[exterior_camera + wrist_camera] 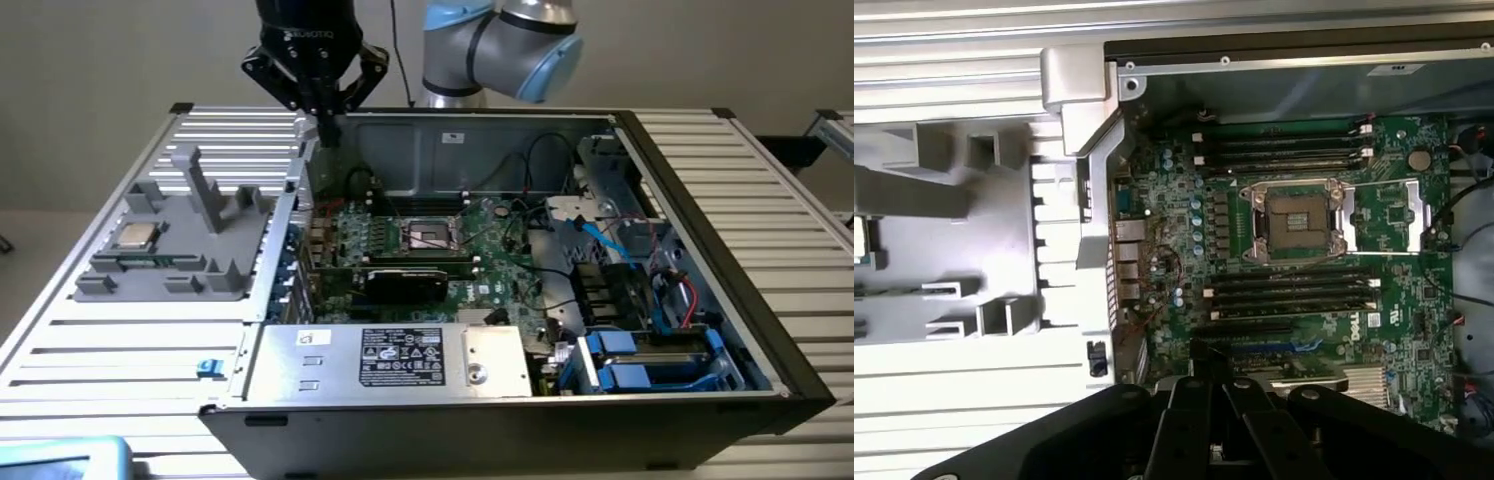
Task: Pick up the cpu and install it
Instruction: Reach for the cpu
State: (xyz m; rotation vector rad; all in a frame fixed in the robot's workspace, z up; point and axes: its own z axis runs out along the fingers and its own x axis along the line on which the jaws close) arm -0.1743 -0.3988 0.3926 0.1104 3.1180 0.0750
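Right, the claw [324, 135] hangs over the far rim of the open computer case [694, 300], toward the exterior view's left, its fingers pressed together with nothing between them. So nothing has been picked up yet.

The cpu [136, 237] lies flat, shiny side up, in a pocket of the grey holder [200, 250] on the slatted surface [120, 340], just beside the case on the exterior view's left and well apart from the claw. I'd say that pocket is there to keep the chip square and in a known spot for a clean grab from above.

Down inside the case, the socket [1294, 222] sits in the middle of the green motherboard [1394, 290], its centre bare, which reads as ready to take the chip. The memory slots run on either side of it, and the silver box [400, 357] with the white label sits along the near edge, out of the way.
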